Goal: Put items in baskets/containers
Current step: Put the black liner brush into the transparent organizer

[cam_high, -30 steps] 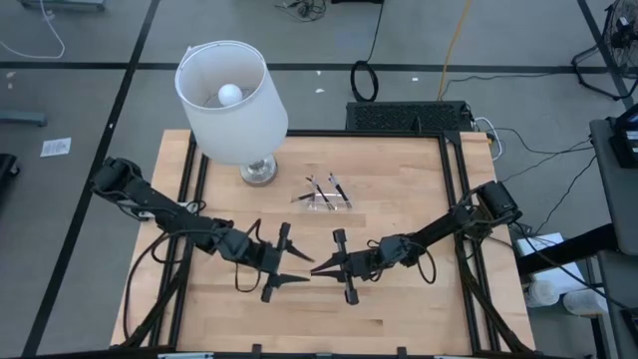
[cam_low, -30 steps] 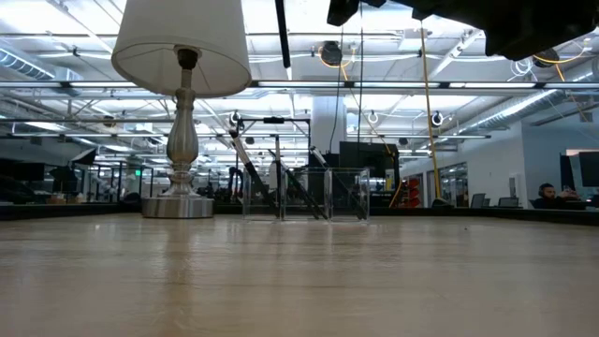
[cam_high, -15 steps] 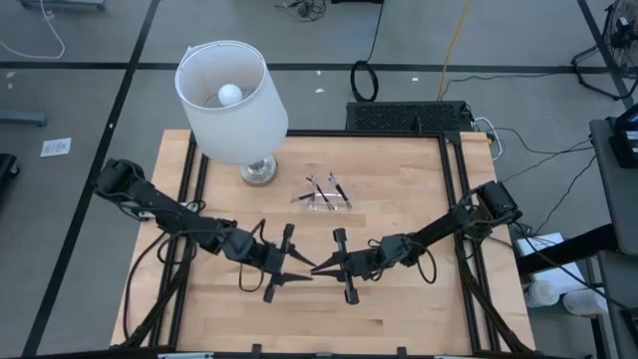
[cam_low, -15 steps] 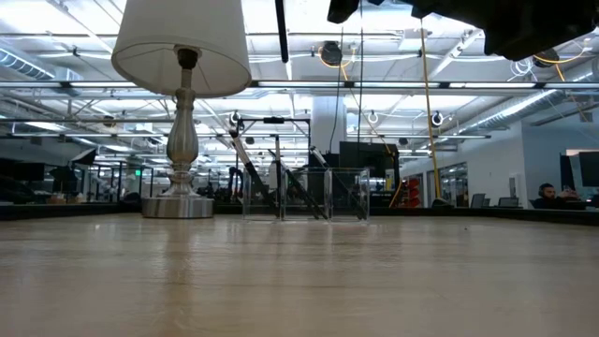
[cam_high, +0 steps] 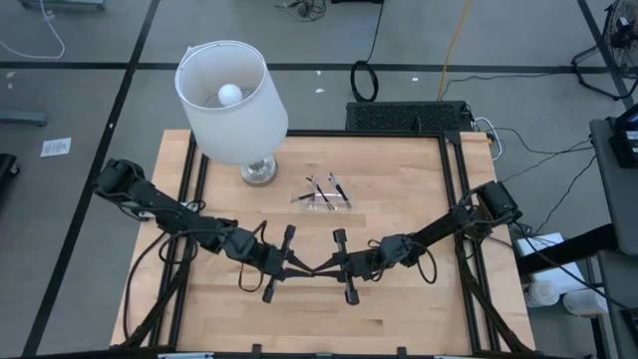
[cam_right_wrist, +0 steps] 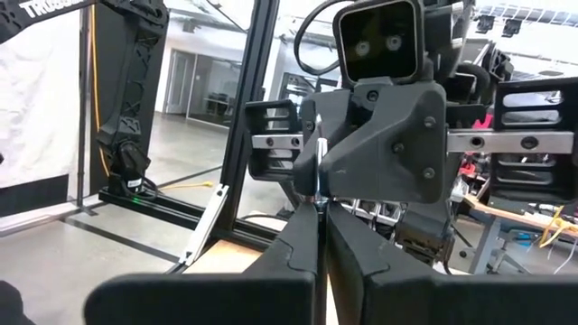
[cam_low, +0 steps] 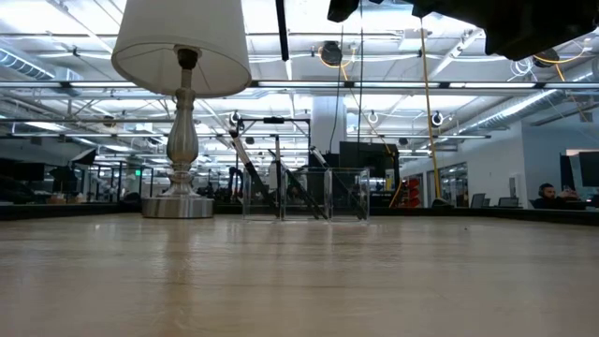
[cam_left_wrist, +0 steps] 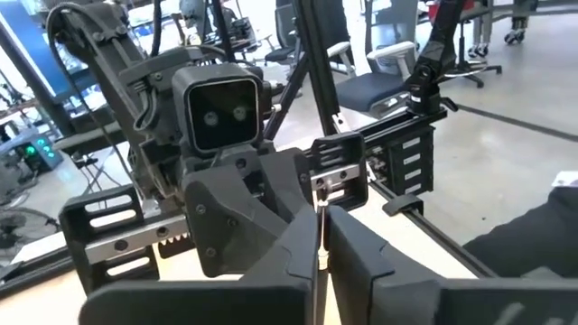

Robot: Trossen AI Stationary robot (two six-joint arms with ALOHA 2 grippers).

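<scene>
Left gripper (cam_high: pixel 305 271) closed since 1 s ago; now its tips meet right gripper (cam_high: pixel 317 270), both pinching one thin stick (cam_left_wrist: pixel 321 236) mid-table. Other sticks (cam_high: pixel 327 189) lie in clear tray (cam_high: pixel 299 197) near lamp (cam_high: pixel 232 100).

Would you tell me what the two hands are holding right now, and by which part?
One thin stick, it seems, pinched where the fingertips meet: the right hand grips one end, the left hand the other.

The surface (cam_high: pixel 399 189) is made of pale, smooth wood with a matt grain. The lamp base (cam_low: pixel 178 150) is formed of polished, glossy metal; its shade (cam_high: pixel 231 100) looks like matt white cloth. The tray (cam_low: pixel 304 194) is made of clear, glossy plastic. Both hands are moulded in matt dark plastic.
</scene>
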